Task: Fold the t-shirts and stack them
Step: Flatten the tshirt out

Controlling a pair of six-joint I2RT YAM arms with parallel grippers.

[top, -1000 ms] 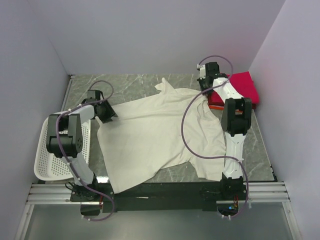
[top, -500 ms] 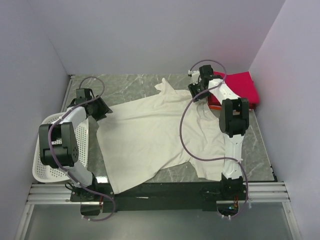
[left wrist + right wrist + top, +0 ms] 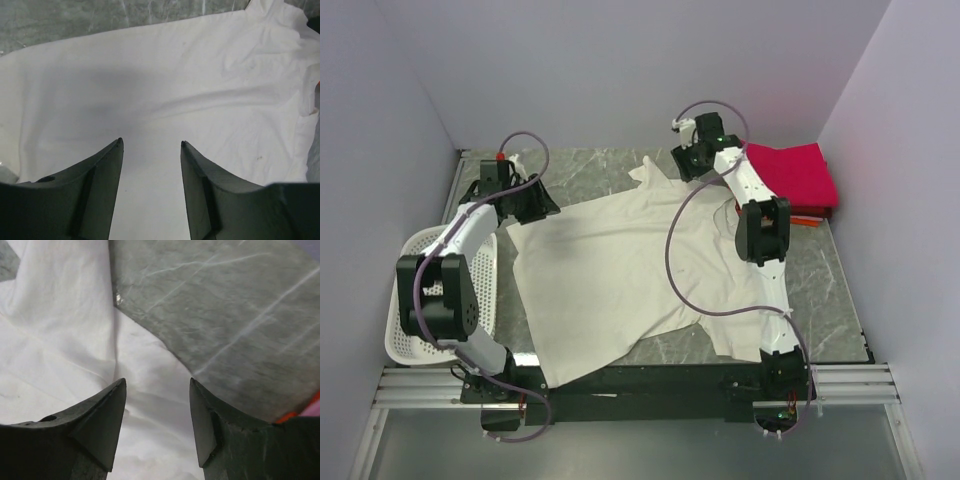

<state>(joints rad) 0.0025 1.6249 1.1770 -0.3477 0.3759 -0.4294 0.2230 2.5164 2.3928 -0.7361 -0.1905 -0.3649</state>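
Note:
A large cream-white t-shirt (image 3: 620, 270) lies spread and rumpled over the grey marble table (image 3: 590, 170). A folded crimson-pink t-shirt (image 3: 795, 172) sits at the back right, with an orange-red one (image 3: 808, 217) peeking out under it. My left gripper (image 3: 542, 206) hovers at the white shirt's back left edge, open, with only cloth (image 3: 165, 100) below its fingers (image 3: 107, 165). My right gripper (image 3: 682, 166) hangs open above the shirt's far sleeve (image 3: 655, 178), its fingers (image 3: 112, 405) over white cloth (image 3: 60, 340) and bare marble (image 3: 225, 315).
A white perforated basket (image 3: 415, 310) sits at the left, partly under the left arm. Grey walls close in the table on three sides. The black rail (image 3: 640, 380) with both arm bases runs along the near edge.
The right gripper opened, letting go of the white shirt, and swung left and back away from the red stack. The left gripper rose higher above the shirt's edge.

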